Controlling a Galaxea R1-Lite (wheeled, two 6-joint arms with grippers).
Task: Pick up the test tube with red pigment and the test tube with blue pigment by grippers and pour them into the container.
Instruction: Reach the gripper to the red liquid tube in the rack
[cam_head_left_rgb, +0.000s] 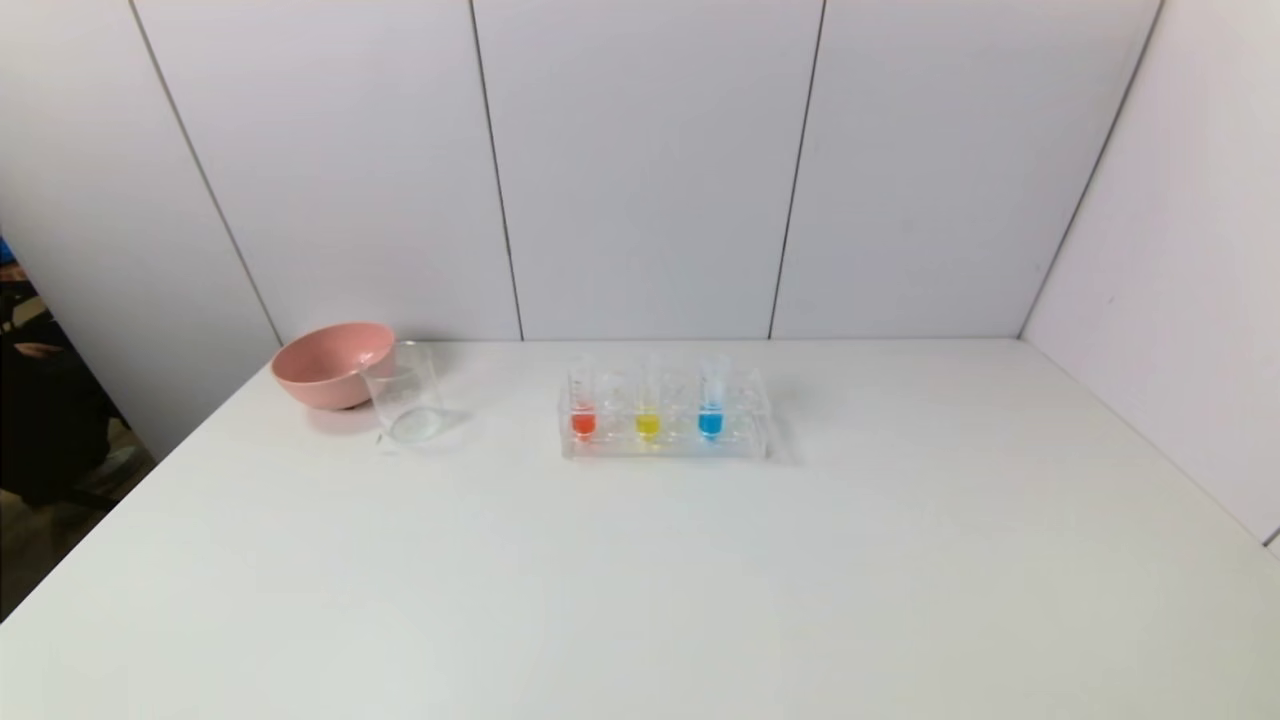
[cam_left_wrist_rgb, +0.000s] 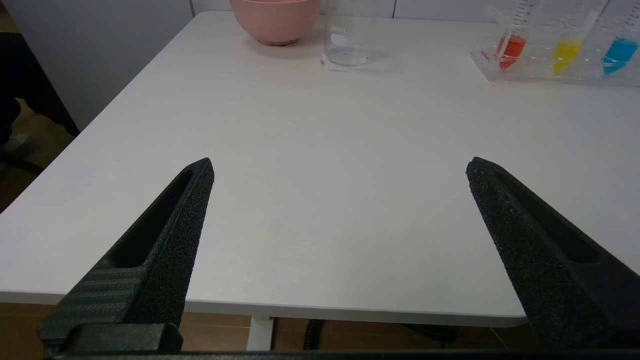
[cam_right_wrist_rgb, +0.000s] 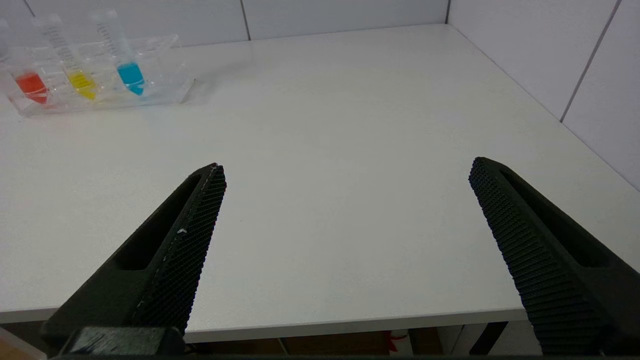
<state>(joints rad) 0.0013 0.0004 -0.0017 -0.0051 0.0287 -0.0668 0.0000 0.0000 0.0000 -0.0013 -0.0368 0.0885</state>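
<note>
A clear rack (cam_head_left_rgb: 665, 440) at the table's far middle holds the red tube (cam_head_left_rgb: 583, 420) on its left, a yellow tube (cam_head_left_rgb: 648, 424) in the middle and the blue tube (cam_head_left_rgb: 711, 421) on its right. The clear glass beaker (cam_head_left_rgb: 402, 393) stands left of the rack. The red tube (cam_left_wrist_rgb: 511, 48), blue tube (cam_left_wrist_rgb: 620, 52) and beaker (cam_left_wrist_rgb: 347, 35) also show in the left wrist view. The red tube (cam_right_wrist_rgb: 31, 85) and blue tube (cam_right_wrist_rgb: 131, 75) show in the right wrist view. My left gripper (cam_left_wrist_rgb: 340, 167) and right gripper (cam_right_wrist_rgb: 347, 167) are open and empty, by the table's near edge, out of the head view.
A pink bowl (cam_head_left_rgb: 332, 363) sits just behind and left of the beaker. White wall panels close off the back and right of the white table (cam_head_left_rgb: 640, 600). The table's left edge drops to the floor.
</note>
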